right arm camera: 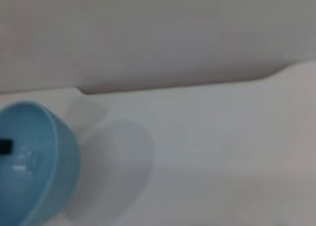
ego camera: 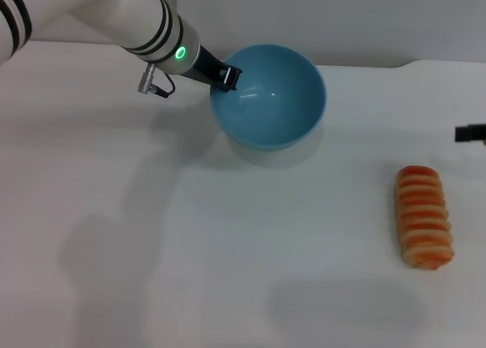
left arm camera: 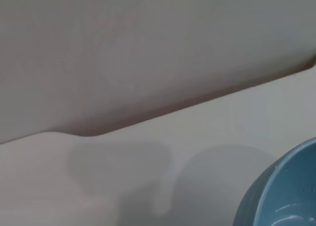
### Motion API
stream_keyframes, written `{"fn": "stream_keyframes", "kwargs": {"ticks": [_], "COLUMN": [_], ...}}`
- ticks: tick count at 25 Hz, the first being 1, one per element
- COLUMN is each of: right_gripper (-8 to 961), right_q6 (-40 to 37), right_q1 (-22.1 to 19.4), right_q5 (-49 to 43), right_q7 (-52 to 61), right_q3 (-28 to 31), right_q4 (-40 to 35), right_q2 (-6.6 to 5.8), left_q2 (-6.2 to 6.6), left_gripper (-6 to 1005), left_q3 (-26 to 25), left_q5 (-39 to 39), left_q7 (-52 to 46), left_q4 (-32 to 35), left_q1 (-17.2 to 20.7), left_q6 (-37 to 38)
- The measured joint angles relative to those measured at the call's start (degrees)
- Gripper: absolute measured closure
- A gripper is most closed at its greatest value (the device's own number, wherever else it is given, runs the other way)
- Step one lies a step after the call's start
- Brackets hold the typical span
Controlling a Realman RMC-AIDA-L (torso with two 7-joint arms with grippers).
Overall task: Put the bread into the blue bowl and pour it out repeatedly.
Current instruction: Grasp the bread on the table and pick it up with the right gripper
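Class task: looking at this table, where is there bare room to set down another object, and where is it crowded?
Bare table spreads left of the bread and in front of the blue bowl. The strip between bowl and bread is open too. It is crowded at the bowl's left rim, where the left gripper grips.

This looks like a robot test bench in a lab rather than a home or kitchen. A plain white table (ego camera: 190,272) fills nearly the whole head view, bare and unmarked, with a blank pale wall (ego camera: 380,17) behind it across the top of the frame. The only items are props: a blue bowl (ego camera: 269,97) at upper centre and a toy bread (ego camera: 424,216) at the right. A white robot arm (ego camera: 114,14) with a green indicator light enters from the upper left.
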Motion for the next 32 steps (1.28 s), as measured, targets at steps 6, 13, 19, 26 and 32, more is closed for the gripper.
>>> {"fn": "stream_keyframes", "kwargs": {"ticks": [6, 13, 19, 26, 32], "right_gripper": [314, 318, 321, 324, 327], "right_q6": [-5.2, -2.5, 3.6, 9.2, 10.2], "right_q1": [-0.7, -0.9, 0.0, 2.1, 2.5], "right_q5": [-2.1, -3.3, -3.7, -3.8, -4.0], "right_q7": [-0.1, 0.4, 0.5, 0.5, 0.8], "right_q3": [3.5, 3.0, 3.0, 2.9, 2.9], "right_q4": [-0.2, 3.0, 7.6, 14.2, 15.9], "right_q2": [-0.37, 0.67, 1.56, 1.76, 1.78], "left_q2": [0.01, -0.16, -0.20, -0.12, -0.09], "left_gripper": [1000, 1001, 1001, 1000, 1001], "left_q3": [0.3, 0.8, 0.8, 0.8, 0.9], "left_q5": [0.1, 0.2, 0.2, 0.1, 0.2], "left_q7": [0.2, 0.2, 0.5, 0.6, 1.2], "left_q4": [0.0, 0.0, -0.1, 0.0, 0.0], "left_q1": [0.2, 0.3, 0.9, 1.8, 2.0], "left_q6": [-0.3, -0.8, -1.5, -1.5, -1.6]}}
